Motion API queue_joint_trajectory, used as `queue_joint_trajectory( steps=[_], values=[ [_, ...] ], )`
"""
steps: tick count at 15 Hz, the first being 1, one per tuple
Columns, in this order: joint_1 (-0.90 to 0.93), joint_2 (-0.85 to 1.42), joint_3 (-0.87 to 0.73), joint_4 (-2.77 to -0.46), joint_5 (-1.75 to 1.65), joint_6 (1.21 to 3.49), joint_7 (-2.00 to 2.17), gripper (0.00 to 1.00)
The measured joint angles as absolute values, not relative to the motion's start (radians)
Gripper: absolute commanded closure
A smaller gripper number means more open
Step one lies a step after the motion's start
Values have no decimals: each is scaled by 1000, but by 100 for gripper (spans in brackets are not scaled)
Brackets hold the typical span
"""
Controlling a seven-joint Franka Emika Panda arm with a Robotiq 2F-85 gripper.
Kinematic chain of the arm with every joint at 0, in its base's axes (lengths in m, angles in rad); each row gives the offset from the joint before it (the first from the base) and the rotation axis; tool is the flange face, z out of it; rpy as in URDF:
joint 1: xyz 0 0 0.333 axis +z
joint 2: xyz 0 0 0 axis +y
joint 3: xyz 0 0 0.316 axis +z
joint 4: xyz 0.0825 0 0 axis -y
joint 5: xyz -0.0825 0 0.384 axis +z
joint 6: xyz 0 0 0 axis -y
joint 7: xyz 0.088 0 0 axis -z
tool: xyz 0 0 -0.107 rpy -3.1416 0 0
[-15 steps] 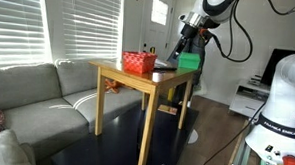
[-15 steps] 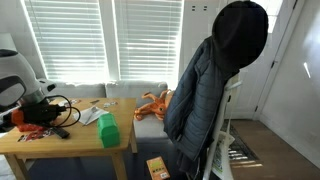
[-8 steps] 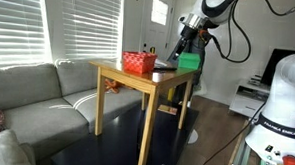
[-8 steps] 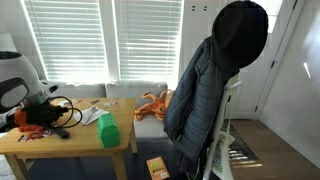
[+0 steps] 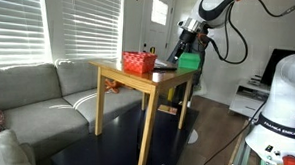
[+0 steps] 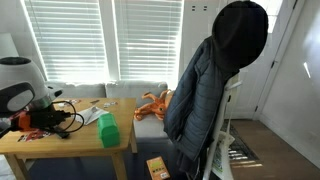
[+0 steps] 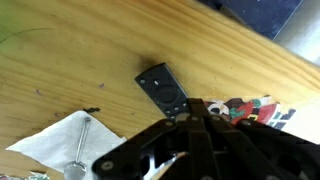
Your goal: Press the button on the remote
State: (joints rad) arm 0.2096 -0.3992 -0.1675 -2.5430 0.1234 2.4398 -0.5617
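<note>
The remote (image 7: 160, 88) is a small flat black slab with round buttons, lying on the wooden table (image 7: 70, 60). In the wrist view my gripper (image 7: 196, 106) is shut, its fingertips pressed together at the remote's near end. Whether they touch it I cannot tell. In an exterior view the gripper (image 5: 184, 46) hangs over the far side of the table, above the dark remote (image 5: 166, 66). In an exterior view the gripper (image 6: 40, 112) is at the table's left end and partly hides the remote.
A red mesh basket (image 5: 139, 61) and a green block (image 5: 189, 61) stand on the table; the block also shows in an exterior view (image 6: 108, 130). A white napkin with a metal utensil (image 7: 78, 142) and a printed paper (image 7: 250, 108) lie by the remote.
The arm's upper links have shifted slightly. The gripper stays over the remote, and nothing on the table has moved.
</note>
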Motion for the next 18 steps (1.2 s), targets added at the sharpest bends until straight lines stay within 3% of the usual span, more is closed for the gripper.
queue_joint_trajectory(
  steps=[18],
  values=[
    [200, -304, -179, -2542, 151, 2575, -565, 100]
  ],
)
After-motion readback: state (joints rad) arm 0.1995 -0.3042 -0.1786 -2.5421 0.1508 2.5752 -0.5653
